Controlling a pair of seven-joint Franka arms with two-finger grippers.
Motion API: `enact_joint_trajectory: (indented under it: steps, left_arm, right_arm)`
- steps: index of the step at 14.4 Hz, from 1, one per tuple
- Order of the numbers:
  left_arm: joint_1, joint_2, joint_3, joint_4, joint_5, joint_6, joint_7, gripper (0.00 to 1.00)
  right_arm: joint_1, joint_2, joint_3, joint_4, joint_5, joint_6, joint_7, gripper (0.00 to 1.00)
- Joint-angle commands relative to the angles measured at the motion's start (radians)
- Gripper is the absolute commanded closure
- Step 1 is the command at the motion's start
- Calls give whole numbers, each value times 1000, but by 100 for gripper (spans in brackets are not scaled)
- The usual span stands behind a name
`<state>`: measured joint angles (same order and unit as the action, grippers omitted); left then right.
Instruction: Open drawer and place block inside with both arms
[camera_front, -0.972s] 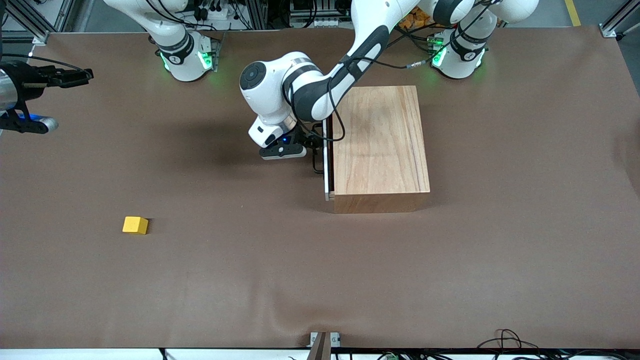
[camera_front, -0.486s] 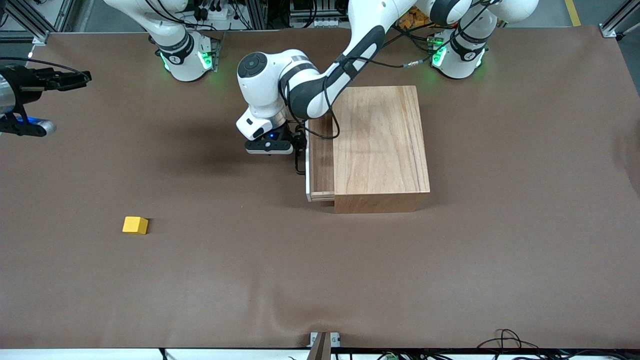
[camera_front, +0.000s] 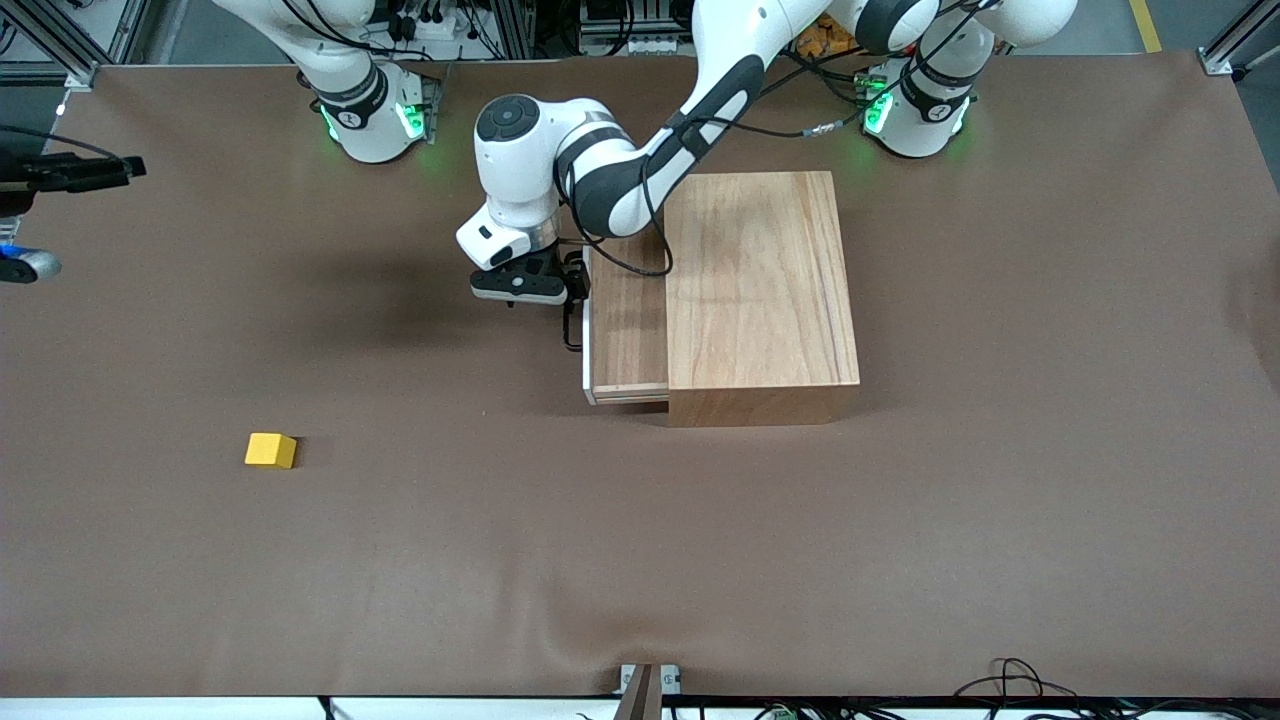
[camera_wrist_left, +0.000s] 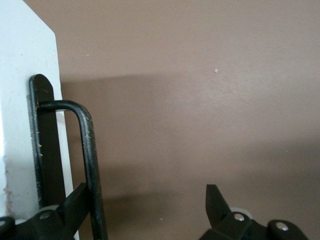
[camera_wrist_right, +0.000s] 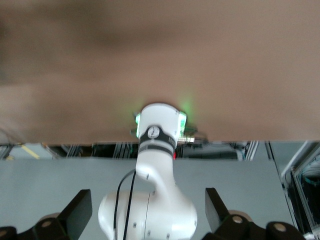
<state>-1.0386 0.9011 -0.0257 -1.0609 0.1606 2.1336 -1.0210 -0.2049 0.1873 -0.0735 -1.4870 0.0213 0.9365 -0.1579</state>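
The left arm's black two-finger gripper (camera_front: 570, 300) is sitting at the black wire loop handle (camera_wrist_left: 87, 165), fingers (camera_wrist_left: 75, 205) spread wide, one hooked against the wire — the shallow light-wood drawer with its white front panel (camera_front: 628, 320) is standing partly out of the plain light-wood box (camera_front: 760, 290). The right arm's black gripper (camera_front: 40, 175) is hanging with fingers apart over the table's edge at its own end. The small bright yellow cube (camera_front: 270, 450) is sitting on the brown table (camera_front: 700, 560), toward the right arm's end — nearer the front camera than the box.

the front camera looked down from high across the table (camera_front: 640, 560), facing both bases. the left wrist camera sat close above the drawer (camera_wrist_left: 20, 100) handle (camera_wrist_left: 87, 160); the right wrist camera faced its own base (camera_wrist_right: 159, 131).
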Motion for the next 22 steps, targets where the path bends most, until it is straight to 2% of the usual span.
enact_joint_trajectory:
  steps: [1, 6, 8, 10, 11, 13, 15, 17, 19, 22]
  left_arm:
    - [-3, 19, -26, 41, -22, 44, 15, 0]
    - [-3, 35, -39, 41, -79, 190, 16, 0]
    - [-3, 29, -42, 44, -81, 221, 13, 0]
    - [6, -39, -36, 39, -125, 195, 2, 0]
    - [15, -80, -30, 39, -147, 134, 1, 0]
    - [72, -198, -22, 32, -150, -5, 10, 0]
    - [132, -318, -20, 0, -153, -96, 12, 0]
    - [202, -419, -17, -5, -141, -304, 19, 0]
    - [268, -511, -16, -13, -136, -504, 33, 0]
    - [373, -594, -19, -27, -73, -684, 157, 0]
  right_arm:
    - [-4, 17, 14, 44, -1, 68, -12, 0]
    - [22, 20, 20, 12, -34, 327, -20, 0]
    - [36, 17, 20, -88, -15, 457, -58, 0]
    - [77, 17, 18, -104, -20, 589, -63, 0]
    - [70, 21, 18, -126, -29, 669, -78, 0]
    - [27, 24, 17, -250, -23, 869, -187, 0]
    - [29, 27, 18, -359, -9, 999, -193, 0]
    - [33, 64, 17, -413, 40, 1112, -192, 0]
    - [32, 121, 17, -404, 42, 1153, -190, 0]
    - [44, 129, 18, -418, 43, 1124, -190, 0]
